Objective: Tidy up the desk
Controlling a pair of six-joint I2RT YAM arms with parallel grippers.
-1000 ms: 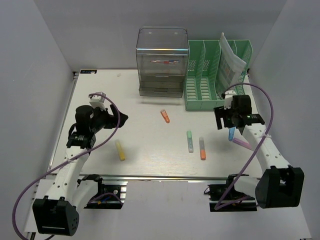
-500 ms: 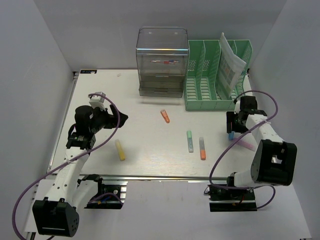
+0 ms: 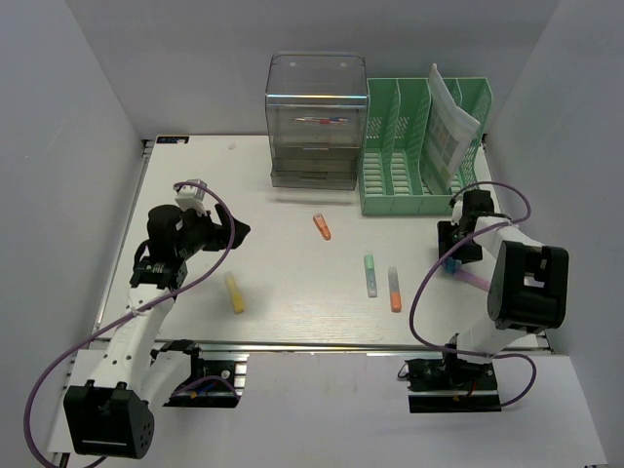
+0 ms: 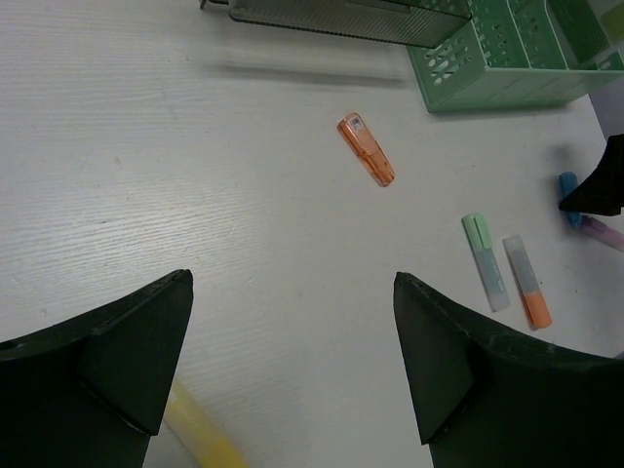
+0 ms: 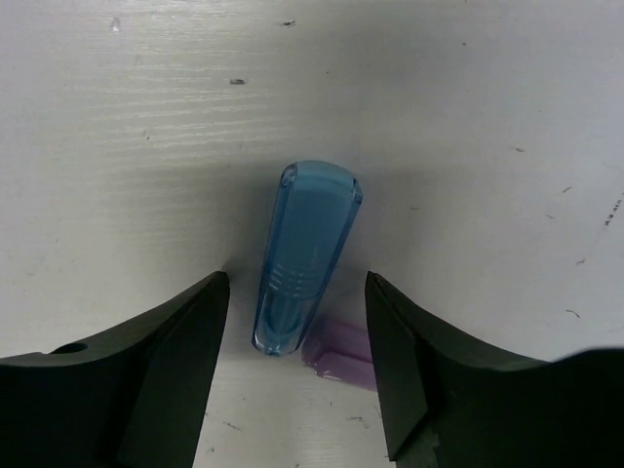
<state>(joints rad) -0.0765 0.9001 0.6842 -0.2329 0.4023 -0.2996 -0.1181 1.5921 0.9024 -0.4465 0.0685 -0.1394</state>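
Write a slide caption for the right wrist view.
Right gripper, fingers open, straddles a blue highlighter on the desk; purple highlighter at its end.

Both arms share one build: white tubular links between chunky black joint housings. The left arm ends at seven o'clock of the overhead view in a boxy black left base block. The right arm carries a matching right block at four o'clock. A left purple cable loops along one arm and a right purple cable along the other. The left gripper and right gripper have matte black fingers, wedge-shaped and smooth-faced. A small white-grey fitting tops the left wrist.
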